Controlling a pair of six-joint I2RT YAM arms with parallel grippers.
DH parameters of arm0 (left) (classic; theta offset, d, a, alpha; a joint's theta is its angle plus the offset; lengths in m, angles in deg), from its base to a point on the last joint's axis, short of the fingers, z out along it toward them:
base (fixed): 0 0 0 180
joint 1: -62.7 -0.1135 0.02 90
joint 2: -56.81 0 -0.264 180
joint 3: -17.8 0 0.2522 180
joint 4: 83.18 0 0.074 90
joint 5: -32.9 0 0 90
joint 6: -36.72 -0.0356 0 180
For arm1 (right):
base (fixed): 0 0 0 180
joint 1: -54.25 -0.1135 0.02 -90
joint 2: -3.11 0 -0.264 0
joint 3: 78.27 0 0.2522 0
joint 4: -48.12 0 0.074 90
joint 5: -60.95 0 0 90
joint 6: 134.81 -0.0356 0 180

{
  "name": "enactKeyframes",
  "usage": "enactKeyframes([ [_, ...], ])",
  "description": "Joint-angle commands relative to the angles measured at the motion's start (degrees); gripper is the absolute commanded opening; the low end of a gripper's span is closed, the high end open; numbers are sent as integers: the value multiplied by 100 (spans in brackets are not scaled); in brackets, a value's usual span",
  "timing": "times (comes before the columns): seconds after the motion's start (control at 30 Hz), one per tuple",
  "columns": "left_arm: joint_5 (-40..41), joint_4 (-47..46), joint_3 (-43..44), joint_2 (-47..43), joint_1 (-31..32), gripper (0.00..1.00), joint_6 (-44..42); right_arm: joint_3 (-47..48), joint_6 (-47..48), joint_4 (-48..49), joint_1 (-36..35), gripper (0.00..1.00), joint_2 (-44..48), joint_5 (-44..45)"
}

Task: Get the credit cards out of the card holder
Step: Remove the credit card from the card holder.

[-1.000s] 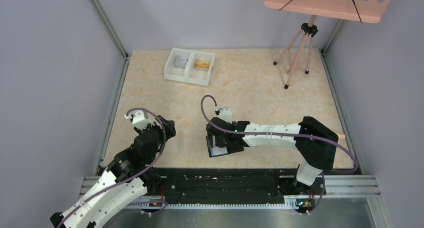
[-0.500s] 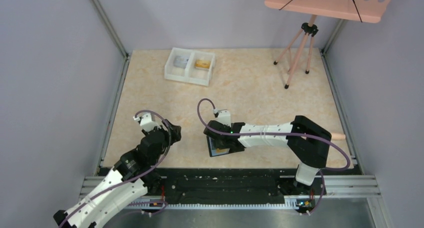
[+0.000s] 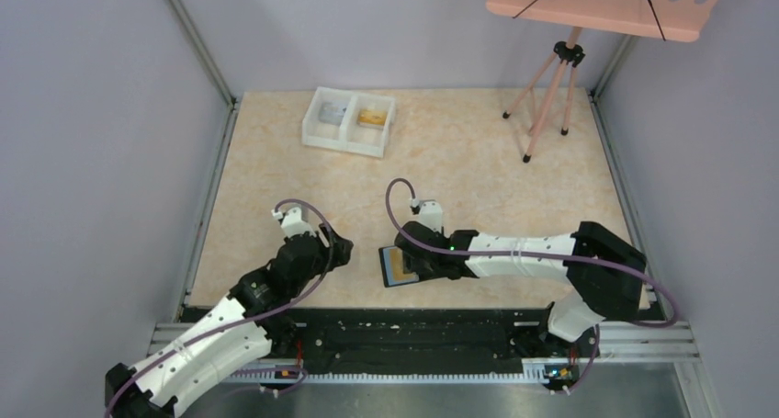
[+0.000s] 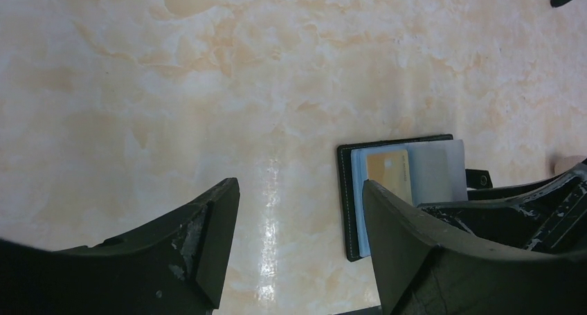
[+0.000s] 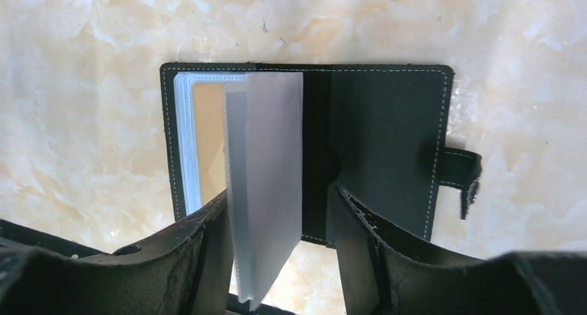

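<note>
Lying open at the near edge of the marbled beige bench (image 3: pixel 478 170), the flat black stitched card holder (image 5: pixel 387 142) runs its long axis left to right. An orange-gold credit card (image 4: pixel 387 173) lies face up in its left half. The right gripper (image 5: pixel 278 190), fingers apart, straddles the holder's raised pale sleeves (image 5: pixel 266 183). The left gripper (image 4: pixel 299 185) hangs spread and empty just to the left. Farther back are a white two-compartment plastic tray (image 3: pixel 340 145) and a pink tripod (image 3: pixel 549 96).
</note>
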Motion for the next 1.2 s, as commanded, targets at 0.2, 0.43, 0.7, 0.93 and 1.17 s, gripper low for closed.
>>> enactKeyframes([
  [0.2,-765,-923,101,825,24,71,4,-573,-109,-32,300,39,844,377],
  [0.43,-1270,-1682,63,1577,19,69,34,-957,-83,71,502,33,1023,267],
  [0.7,-1896,-1681,728,2364,10,67,149,-1263,62,380,696,30,1161,-55],
  [0.93,-2094,-1849,781,2852,10,64,124,-1011,211,68,751,29,1571,-268],
  [1.17,-2646,-2155,880,3530,10,61,63,-745,291,126,761,29,2176,-815],
])
